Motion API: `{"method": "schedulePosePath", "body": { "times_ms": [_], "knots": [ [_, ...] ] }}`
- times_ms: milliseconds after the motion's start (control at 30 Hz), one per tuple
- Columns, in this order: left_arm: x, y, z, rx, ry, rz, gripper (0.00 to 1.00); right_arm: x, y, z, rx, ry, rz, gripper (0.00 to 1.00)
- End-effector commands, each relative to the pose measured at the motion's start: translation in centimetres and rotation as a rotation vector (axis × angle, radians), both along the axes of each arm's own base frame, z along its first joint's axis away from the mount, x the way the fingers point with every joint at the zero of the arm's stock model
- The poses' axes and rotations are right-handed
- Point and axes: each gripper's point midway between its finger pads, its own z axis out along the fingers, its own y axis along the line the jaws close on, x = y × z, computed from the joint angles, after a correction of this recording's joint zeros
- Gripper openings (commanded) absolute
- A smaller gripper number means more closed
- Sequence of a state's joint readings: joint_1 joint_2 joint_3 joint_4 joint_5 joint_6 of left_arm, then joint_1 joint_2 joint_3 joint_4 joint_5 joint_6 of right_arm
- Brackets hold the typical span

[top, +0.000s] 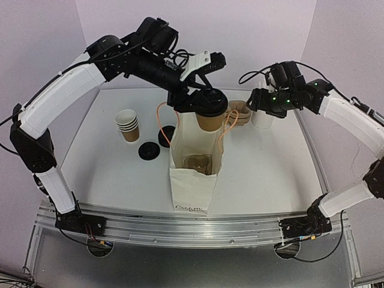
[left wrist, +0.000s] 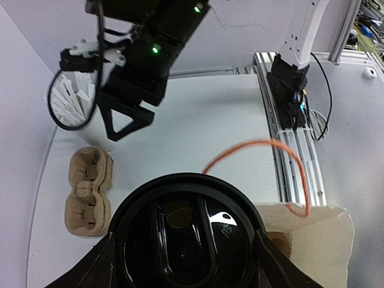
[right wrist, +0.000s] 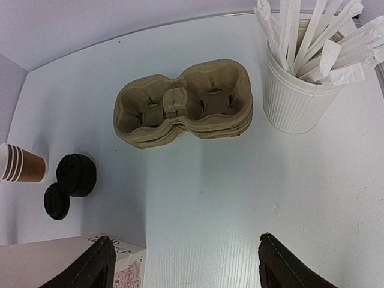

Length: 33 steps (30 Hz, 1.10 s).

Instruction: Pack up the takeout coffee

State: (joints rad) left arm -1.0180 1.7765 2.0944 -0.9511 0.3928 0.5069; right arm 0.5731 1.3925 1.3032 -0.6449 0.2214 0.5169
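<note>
White paper bag (top: 192, 180) is standing open near the front edge of the table (top: 108, 174). Above its mouth, the left fingers (left wrist: 99, 270) are clamping the takeout coffee (top: 210, 120) at its black lid rim. Likely light and crushable, it is best gripped at that stiff rim. Farther right, the right fingers (right wrist: 96, 264) are hovering apart, empty.

Glossy black plastic lid (left wrist: 189, 240) tops matt kraft-paper cup (top: 210, 122).

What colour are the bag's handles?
The handles are orange. The left wrist view shows them best.
</note>
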Motion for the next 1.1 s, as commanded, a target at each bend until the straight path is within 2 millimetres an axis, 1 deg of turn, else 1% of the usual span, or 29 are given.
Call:
{"method": "schedulePosePath", "body": {
  "times_ms": [0,67,133,200,267,333,433,567,667,767,867,967,1067],
  "knots": [
    [-0.4,0.5,0.2,-0.037,-0.065,-0.009,0.45,-0.4,0.0,0.3,0.019,0.002,0.028,0.77],
    [-0.1,1.0,0.1,-0.013,-0.102,-0.004,0.44,-0.3,-0.2,0.5,0.02,-0.005,0.014,0.77],
    [-0.5,1.5,-0.5,0.014,-0.108,-0.028,0.43,-0.3,-0.4,0.8,0.029,-0.011,-0.006,0.77],
    [-1.1,1.8,-1.9,0.031,-0.089,-0.056,0.43,-0.3,-0.6,0.8,0.023,-0.017,-0.017,0.77],
    [-1.5,2.0,-2.9,0.023,-0.091,-0.068,0.43,-0.3,-0.9,0.5,0.009,-0.016,-0.021,0.77],
    [-1.6,2.2,-4.4,0.017,-0.105,-0.081,0.43,-0.4,-1.0,0.3,0.002,-0.014,-0.026,0.77],
    [-1.0,1.8,-6.0,0.01,-0.125,-0.066,0.42,-0.4,-1.0,0.3,0.01,-0.011,-0.03,0.77],
    [0.0,0.8,-6.2,0.015,-0.115,-0.036,0.41,-0.5,-1.1,0.2,0.004,-0.011,-0.026,0.76],
    [0.0,1.1,-7.4,0.093,-0.069,-0.034,0.39,-0.7,-1.6,-0.1,-0.014,-0.016,-0.042,0.76],
    [-0.2,2.1,-8.8,0.168,-0.053,-0.037,0.39,-1.1,-2.5,-0.3,-0.017,-0.023,-0.079,0.76],
    [-0.4,2.8,-9.9,0.243,-0.034,-0.043,0.38,-1.4,-2.9,-0.1,-0.011,-0.034,-0.093,0.76],
    [0.0,2.6,-10.4,0.289,-0.026,-0.042,0.38,-1.5,-2.6,0.4,0.001,-0.042,-0.074,0.77],
    [0.3,2.2,-10.2,0.297,-0.027,-0.038,0.38,-1.5,-0.5,0.5,0.049,-0.007,0.02,0.76]
  ]
}}
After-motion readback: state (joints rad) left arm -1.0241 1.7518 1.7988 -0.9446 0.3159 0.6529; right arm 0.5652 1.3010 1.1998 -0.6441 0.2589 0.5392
